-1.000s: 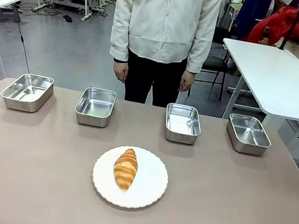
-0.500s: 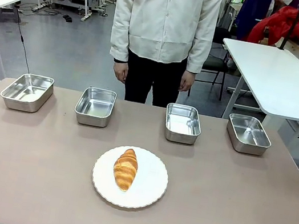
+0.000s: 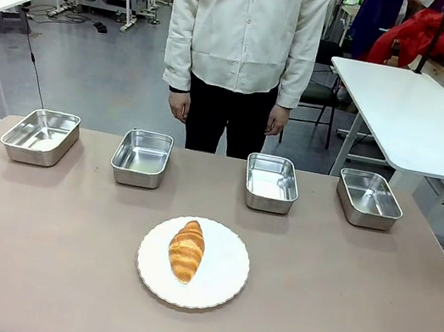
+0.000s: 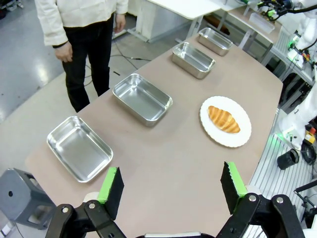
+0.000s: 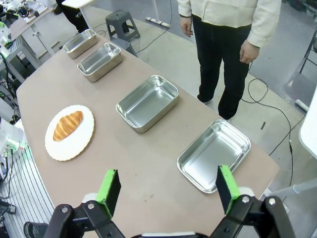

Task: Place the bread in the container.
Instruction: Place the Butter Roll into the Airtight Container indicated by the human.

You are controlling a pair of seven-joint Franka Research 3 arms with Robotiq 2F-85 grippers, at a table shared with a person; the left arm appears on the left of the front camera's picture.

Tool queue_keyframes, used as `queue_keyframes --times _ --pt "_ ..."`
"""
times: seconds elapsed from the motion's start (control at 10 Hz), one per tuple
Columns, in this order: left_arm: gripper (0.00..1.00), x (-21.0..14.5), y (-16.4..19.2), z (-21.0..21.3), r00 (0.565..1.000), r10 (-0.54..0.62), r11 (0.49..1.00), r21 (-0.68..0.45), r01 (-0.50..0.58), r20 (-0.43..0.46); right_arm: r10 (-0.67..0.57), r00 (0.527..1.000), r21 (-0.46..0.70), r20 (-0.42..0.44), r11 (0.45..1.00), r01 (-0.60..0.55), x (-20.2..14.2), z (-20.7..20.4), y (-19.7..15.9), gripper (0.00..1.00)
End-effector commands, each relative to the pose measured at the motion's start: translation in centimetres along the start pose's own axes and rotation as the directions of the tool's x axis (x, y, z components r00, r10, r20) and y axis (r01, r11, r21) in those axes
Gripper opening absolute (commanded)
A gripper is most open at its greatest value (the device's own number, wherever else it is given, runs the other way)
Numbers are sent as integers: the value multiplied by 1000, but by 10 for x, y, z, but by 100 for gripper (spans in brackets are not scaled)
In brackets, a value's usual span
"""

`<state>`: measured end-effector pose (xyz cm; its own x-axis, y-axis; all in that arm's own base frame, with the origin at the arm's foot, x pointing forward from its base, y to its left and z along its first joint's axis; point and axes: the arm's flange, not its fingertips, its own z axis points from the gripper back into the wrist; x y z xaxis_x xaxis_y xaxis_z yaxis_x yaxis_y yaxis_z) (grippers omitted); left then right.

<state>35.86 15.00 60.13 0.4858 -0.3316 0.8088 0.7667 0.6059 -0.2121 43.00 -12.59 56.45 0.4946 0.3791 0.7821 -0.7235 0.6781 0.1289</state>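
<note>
The bread sits on the plate.
Jaws wide, empty on left gripper and right gripper: pinch gently across its width.

Round white scalloped plate sits near-centre on the taupe tabletop. Person in cream shirt and black trousers stands at the far edge, centre. White side table far right, red cloth beyond it.

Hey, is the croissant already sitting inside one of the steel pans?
No, the croissant lies on the round white plate, not in a pan.
</note>
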Motion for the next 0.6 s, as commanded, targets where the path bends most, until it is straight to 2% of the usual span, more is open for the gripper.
queue_keyframes --times 0.0,0.5 --pt "100 1 -2 1 1000 -15 1000 -7 15 10 6 1000 6 18 1000 -6 1 -1 0 100" --pt "100 1 -2 1 1000 -15 1000 -7 15 10 6 1000 6 18 1000 -6 1 -1 0 100"
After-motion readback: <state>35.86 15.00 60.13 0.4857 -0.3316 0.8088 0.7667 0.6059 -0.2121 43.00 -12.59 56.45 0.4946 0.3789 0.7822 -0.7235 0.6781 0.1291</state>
